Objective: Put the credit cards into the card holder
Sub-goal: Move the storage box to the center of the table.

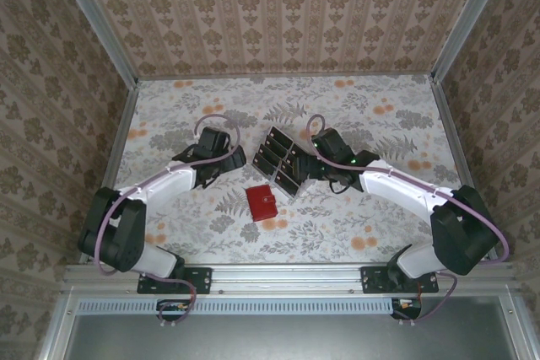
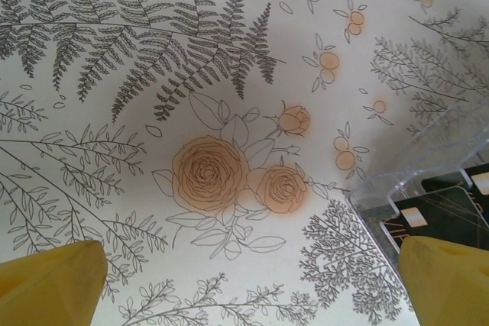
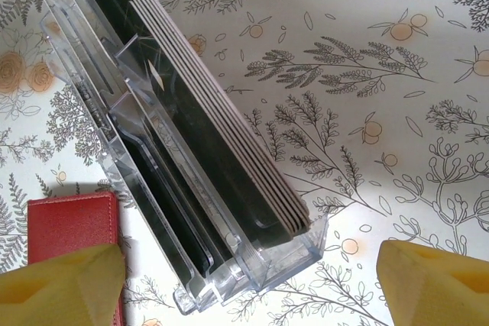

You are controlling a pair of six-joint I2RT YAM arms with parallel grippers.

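Observation:
The credit cards (image 3: pixel 229 127) are black and stand on edge as a stack in the slots of a clear slotted tray (image 3: pixel 263 269). From above, the cards (image 1: pixel 281 158) sit mid-table, with the red card holder (image 1: pixel 261 202) lying shut just in front of them. My right gripper (image 3: pixel 248 288) is open, its yellow fingertips either side of the tray's near end and clear of it. The card holder (image 3: pixel 72 223) lies by its left fingertip. My left gripper (image 2: pixel 248 288) is open over bare cloth, with a tray corner (image 2: pixel 428 181) and cards (image 2: pixel 451 204) near its right fingertip.
A floral cloth (image 1: pixel 380 208) covers the table, which has patterned walls on three sides. The left arm (image 1: pixel 169 183) and the right arm (image 1: pixel 396 187) reach in from the near corners and flank the tray.

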